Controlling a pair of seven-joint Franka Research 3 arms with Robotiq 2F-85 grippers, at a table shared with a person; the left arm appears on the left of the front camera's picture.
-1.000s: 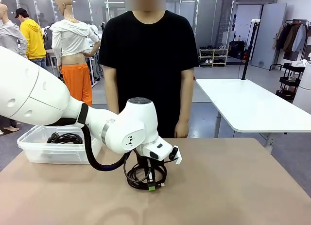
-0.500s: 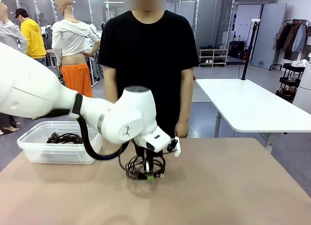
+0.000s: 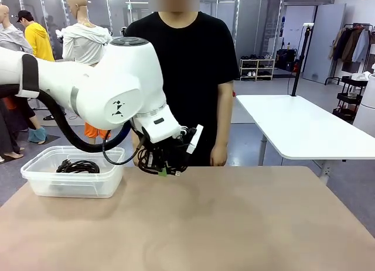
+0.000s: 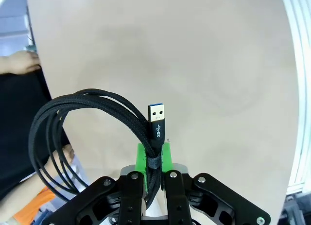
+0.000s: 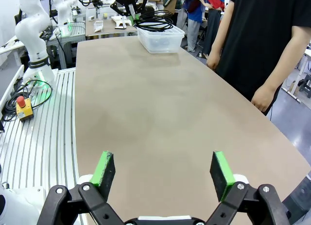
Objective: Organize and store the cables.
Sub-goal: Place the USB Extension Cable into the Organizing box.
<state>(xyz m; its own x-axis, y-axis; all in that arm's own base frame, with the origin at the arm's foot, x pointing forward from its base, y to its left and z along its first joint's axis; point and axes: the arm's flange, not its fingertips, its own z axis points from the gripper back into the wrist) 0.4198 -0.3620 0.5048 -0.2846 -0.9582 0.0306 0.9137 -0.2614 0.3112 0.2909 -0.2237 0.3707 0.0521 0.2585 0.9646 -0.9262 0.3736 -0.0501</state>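
Observation:
A coiled black cable (image 3: 151, 160) with a blue-tipped USB plug (image 4: 156, 119) hangs in the air above the table's far left part. My left gripper (image 3: 166, 171) is shut on its bound section. In the left wrist view the green pads (image 4: 166, 155) squeeze the cable's neck and the loop (image 4: 54, 123) droops to the left. Another coiled cable (image 3: 77, 165) lies inside the clear plastic bin (image 3: 35, 178) at the table's left. My right gripper (image 5: 163, 172) stands open over bare tabletop with nothing between its fingers.
A person in a black shirt stands at the far edge, one hand (image 3: 218, 157) hanging near the table's rim. The brown table (image 3: 246, 224) stretches wide to the right of the bin. A white table (image 3: 299, 127) stands behind at the right.
My left arm has lifted the coiled cable off the table's middle and carried it up and left toward the bin. The right gripper has stayed open.

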